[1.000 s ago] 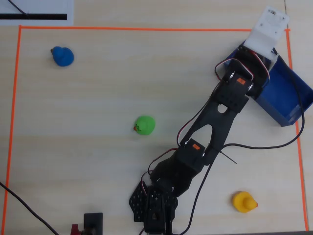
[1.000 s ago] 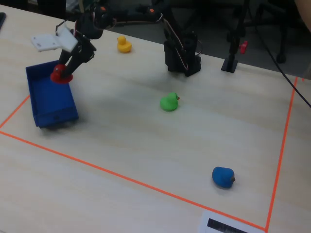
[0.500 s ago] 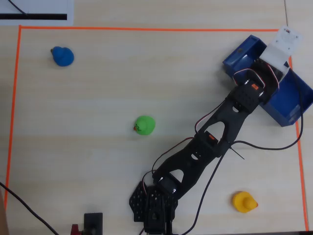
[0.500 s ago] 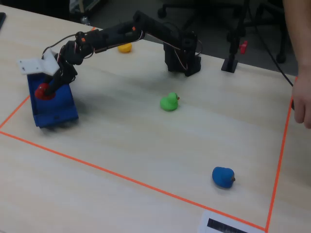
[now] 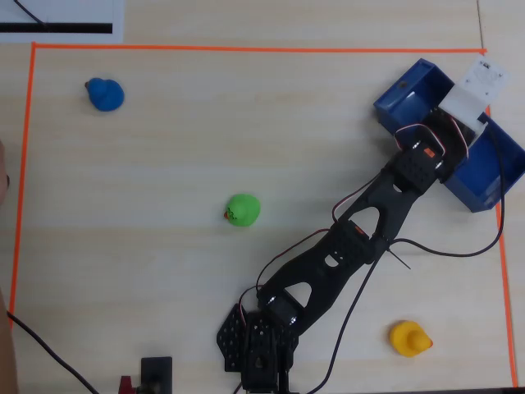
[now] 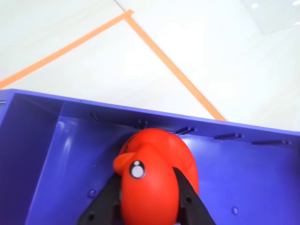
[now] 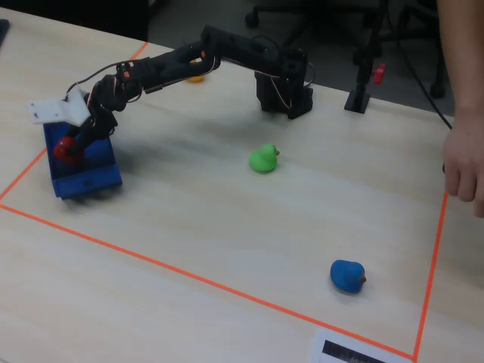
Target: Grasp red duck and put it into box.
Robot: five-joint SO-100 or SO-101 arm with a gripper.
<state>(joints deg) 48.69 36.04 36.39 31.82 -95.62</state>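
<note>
Red duck (image 6: 154,180), hidden overhead, sits clamped in the end effector (image 6: 149,206) inside the box (image 6: 51,154).

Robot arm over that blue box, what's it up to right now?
The arm has reached over the box, with its gripper shut on the red duck, which the wrist view shows held inside the box walls. It has not let go yet. The green duck, the blue duck and a yellow duck sit loose on the table inside the orange tape outline. A person's hand shows at the table's edge.
</note>
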